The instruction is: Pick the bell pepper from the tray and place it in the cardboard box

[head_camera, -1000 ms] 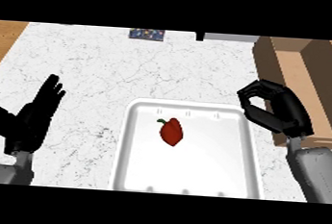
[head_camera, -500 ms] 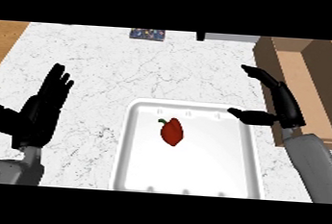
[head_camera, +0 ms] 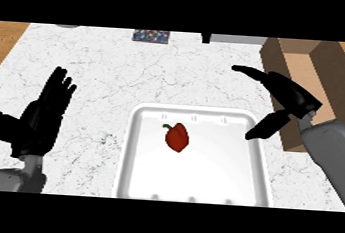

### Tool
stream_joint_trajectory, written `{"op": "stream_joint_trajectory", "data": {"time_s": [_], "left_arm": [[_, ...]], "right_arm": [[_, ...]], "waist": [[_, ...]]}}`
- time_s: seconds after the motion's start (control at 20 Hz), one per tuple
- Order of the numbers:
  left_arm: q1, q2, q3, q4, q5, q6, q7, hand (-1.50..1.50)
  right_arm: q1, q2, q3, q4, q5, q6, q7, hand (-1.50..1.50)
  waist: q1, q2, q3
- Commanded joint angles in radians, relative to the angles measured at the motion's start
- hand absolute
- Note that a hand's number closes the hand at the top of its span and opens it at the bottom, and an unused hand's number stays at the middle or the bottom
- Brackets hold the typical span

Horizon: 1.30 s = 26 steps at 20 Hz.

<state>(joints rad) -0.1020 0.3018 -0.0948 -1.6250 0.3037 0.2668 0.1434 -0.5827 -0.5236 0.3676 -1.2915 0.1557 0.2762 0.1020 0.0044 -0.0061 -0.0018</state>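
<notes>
So basically nothing's ticked off yet, as far as I can see. Over on the left, the left hand [head_camera: 38, 123] is parked above the marble worktop [head_camera: 119, 70], fingers straight and pointing up, holding nothing, so it's resting and I doubt it has a part in this. In the middle sits the white tray [head_camera: 129, 156], and the bell pepper [head_camera: 177, 137] is lying in it, a bit up and left of centre, stem end pointing to the far side, nothing touching it. To the right of that, the right hand [head_camera: 295, 98] hovers around the tray's far right corner with its fingers spread open and the thumb reaching down over the rim, well apart from the pepper, empty. Far right is the cardboard box [head_camera: 281, 62], open on top, and what I can see of the inside has nothing in it. My read: the reach is only starting, so the grab, the lift, the carry across to the box and the drop are all left to do.
</notes>
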Motion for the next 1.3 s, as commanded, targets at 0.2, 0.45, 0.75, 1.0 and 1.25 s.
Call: {"op": "stream_joint_trajectory", "data": {"time_s": [0.2,0.45,0.75,1.0,1.25], "left_arm": [[-0.029,-0.013,0.022,-0.006,-0.022,-0.008,0.035,0.00],[-0.039,-0.037,0.046,0.043,-0.038,-0.044,0.006,0.00],[0.025,-0.064,0.049,-0.026,-0.045,-0.059,-0.001,0.00],[-0.039,-0.034,0.108,-0.015,-0.049,-0.075,0.074,0.00],[-0.017,-0.099,0.079,-0.037,-0.099,-0.053,0.069,0.00]], "right_arm": [[-0.041,0.116,-0.013,-0.210,-0.091,0.161,0.335,-1.50],[-0.028,0.225,-0.015,-0.148,-0.007,0.147,0.300,-1.50],[0.040,0.275,0.033,-0.260,0.091,0.149,0.459,-1.50],[0.041,0.380,0.016,-0.229,0.112,0.160,0.485,-1.50],[0.019,0.429,-0.017,-0.078,0.231,0.127,0.369,-1.50]], "waist": [[-0.009,0.004,0.001],[-0.001,0.007,0.002],[-0.003,0.004,0.002],[-0.004,0.005,0.002],[-0.001,0.006,0.002]]}}
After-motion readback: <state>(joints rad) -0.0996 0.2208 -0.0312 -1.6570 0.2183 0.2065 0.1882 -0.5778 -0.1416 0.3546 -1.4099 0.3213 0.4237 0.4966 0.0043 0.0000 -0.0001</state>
